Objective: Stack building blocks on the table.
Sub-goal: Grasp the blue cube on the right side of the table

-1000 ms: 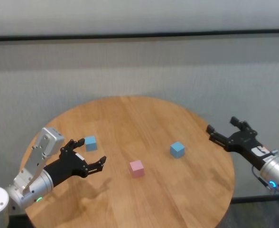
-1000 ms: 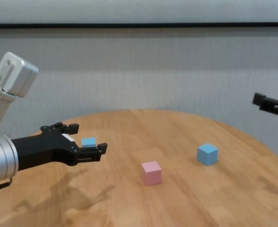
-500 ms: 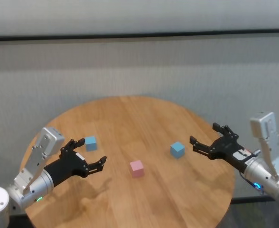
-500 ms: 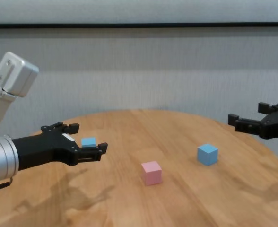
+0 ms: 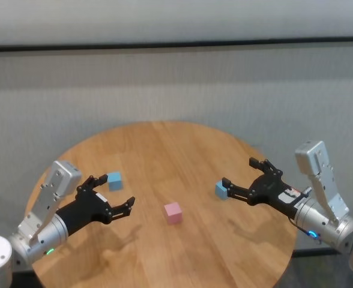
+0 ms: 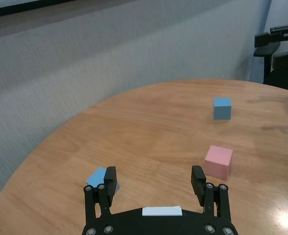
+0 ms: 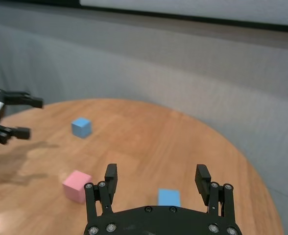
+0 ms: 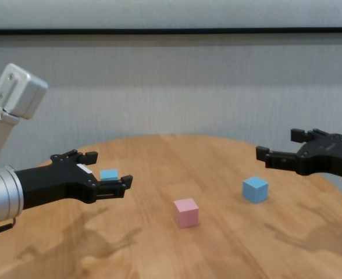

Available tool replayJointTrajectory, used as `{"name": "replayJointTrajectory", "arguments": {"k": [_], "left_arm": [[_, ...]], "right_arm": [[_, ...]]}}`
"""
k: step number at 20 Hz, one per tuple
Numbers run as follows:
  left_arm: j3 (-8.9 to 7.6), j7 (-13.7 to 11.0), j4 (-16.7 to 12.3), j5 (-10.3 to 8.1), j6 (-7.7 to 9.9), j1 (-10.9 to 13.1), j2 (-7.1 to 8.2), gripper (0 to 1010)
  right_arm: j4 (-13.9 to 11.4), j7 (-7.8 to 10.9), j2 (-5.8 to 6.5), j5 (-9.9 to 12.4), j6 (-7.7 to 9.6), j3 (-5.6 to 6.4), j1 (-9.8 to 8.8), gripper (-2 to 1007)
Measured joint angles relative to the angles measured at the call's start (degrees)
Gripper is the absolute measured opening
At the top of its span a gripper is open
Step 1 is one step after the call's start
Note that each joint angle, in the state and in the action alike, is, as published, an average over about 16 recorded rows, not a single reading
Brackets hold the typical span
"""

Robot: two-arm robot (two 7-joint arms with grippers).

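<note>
Silver forearms with green and blue lights, grey wrist boxes, black two-fingered tools; visible screws

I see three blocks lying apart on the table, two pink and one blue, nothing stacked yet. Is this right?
Not quite: the colours are reversed. The head view shows two blue blocks and one pink block, lying apart on the table, nothing stacked.

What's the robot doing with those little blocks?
It's getting ready to stack them. Three blocks sit apart on the round table: a pink block in the middle and a blue block on the left, another blue block on the right. The right end effector is open and reaching over the right blue one. The left end effector hovers open beside the left blue one. Nothing is held or stacked yet.
</note>
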Motion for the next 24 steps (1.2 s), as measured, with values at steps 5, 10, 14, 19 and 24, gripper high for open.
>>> {"name": "replayJointTrajectory", "arguments": {"k": [5,10,14,19,24], "left_arm": [[0.00,0.0,0.0,0.00,0.00,0.0,-0.01,1000],[0.00,0.0,0.0,0.00,-0.01,0.0,-0.01,1000],[0.00,0.0,0.0,0.00,0.00,0.0,-0.01,1000],[0.00,0.0,0.0,0.00,0.00,0.0,-0.01,1000],[0.00,0.0,0.0,0.00,0.00,0.0,-0.01,1000]], "right_arm": [[-0.1,3.24,0.23,0.6,0.18,0.25,0.21,1001],[0.0,6.09,0.72,1.2,0.36,0.66,0.20,1001],[0.4,7.72,0.98,1.3,0.47,0.81,0.22,1001],[1.6,9.03,0.62,0.9,0.35,0.84,0.58,1001],[3.2,9.51,-0.51,-0.1,-0.03,0.56,1.43,1001]]}}
